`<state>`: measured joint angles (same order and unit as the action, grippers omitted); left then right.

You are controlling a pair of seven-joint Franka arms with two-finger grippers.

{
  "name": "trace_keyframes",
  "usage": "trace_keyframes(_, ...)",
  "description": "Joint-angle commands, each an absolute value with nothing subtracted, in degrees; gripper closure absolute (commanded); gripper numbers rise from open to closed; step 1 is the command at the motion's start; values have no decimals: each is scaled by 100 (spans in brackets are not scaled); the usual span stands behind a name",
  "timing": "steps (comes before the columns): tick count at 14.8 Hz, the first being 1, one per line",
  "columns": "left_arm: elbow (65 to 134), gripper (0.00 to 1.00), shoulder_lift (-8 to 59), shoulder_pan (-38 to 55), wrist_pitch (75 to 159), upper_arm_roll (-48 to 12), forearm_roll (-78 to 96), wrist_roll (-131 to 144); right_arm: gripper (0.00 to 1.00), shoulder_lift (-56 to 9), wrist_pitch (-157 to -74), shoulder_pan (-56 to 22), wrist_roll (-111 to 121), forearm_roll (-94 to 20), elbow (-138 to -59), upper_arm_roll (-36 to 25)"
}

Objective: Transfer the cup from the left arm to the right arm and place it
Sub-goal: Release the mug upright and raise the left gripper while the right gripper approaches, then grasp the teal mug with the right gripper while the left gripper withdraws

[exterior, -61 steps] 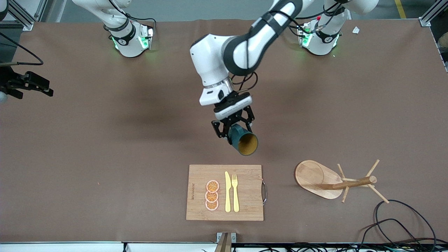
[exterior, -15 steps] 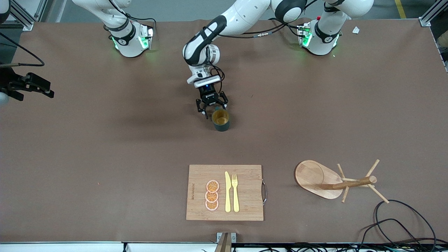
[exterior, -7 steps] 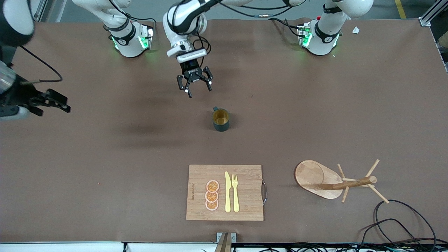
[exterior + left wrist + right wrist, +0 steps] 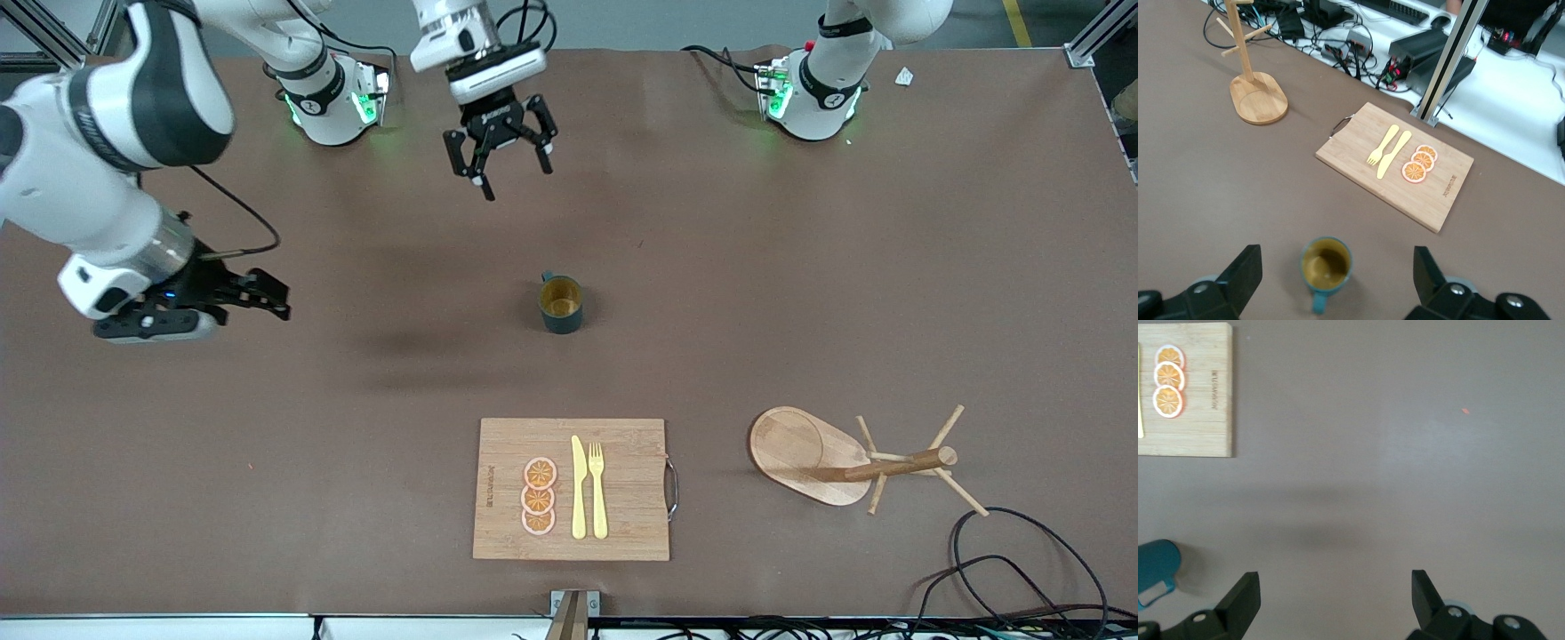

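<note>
The teal-green cup (image 4: 561,303) stands upright on the brown table, handle toward the robots' bases, with its mustard inside showing. Nothing is holding it. My left gripper (image 4: 507,173) hangs open and empty over bare table close to the right arm's base. In the left wrist view the cup (image 4: 1327,265) lies well below the spread fingers of the left gripper (image 4: 1336,253). My right gripper (image 4: 283,300) is open and empty, over bare table toward the right arm's end from the cup. The right wrist view shows the right gripper (image 4: 1335,579) over bare table, with the cup (image 4: 1157,567) at the picture's edge.
A bamboo cutting board (image 4: 622,489) with orange slices (image 4: 539,496), a yellow knife and a fork lies nearer the front camera than the cup. A wooden mug tree (image 4: 889,462) stands toward the left arm's end, with black cables (image 4: 996,551) beside it.
The left gripper has let go of the cup, risen and drawn back toward the bases. The right arm has swung in from the table's end toward the cup. The cup has been set down on the table.
</note>
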<state>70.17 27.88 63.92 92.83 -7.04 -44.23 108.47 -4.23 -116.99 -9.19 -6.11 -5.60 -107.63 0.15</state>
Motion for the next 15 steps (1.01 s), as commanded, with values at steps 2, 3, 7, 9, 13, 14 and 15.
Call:
trace_keyframes(2, 7251, 0, 1848, 5548, 9281, -729, -3500, 9487, 0, -816, -12207, -1536, -1623, -606, -10784, -35)
trace_keyframes(3, 7251, 0, 1654, 5267, 9281, -729, -3159, 8935, 0, -939, -12339, -1738, -1957, -598, -10775, -35)
trace_keyframes(7, 7260, 0, 1231, 4300, 9010, -729, -2585, 7061, 0, -1457, -13006, -2609, -3398, -580, -10758, -35)
trace_keyframes(9, 7260, 0, 1090, 3721, 8982, -729, -2304, 5930, 0, -1730, -13253, -2908, -3655, -563, -10705, -44)
trace_keyframes(13, 7260, 0, 792, 2394, 8965, -729, -1681, 4389, 0, -2021, -13193, -3532, -3648, -527, -10600, -44)
trace_keyframes(14, 7260, 0, 765, 2060, 8965, -729, -1426, 4064, 0, -2048, -13175, -3690, -3682, -527, -10626, -35)
trace_keyframes(15, 7260, 0, 721, 1752, 8956, -729, -1198, 3800, 0, -2048, -13175, -3831, -3770, -527, -10626, -44)
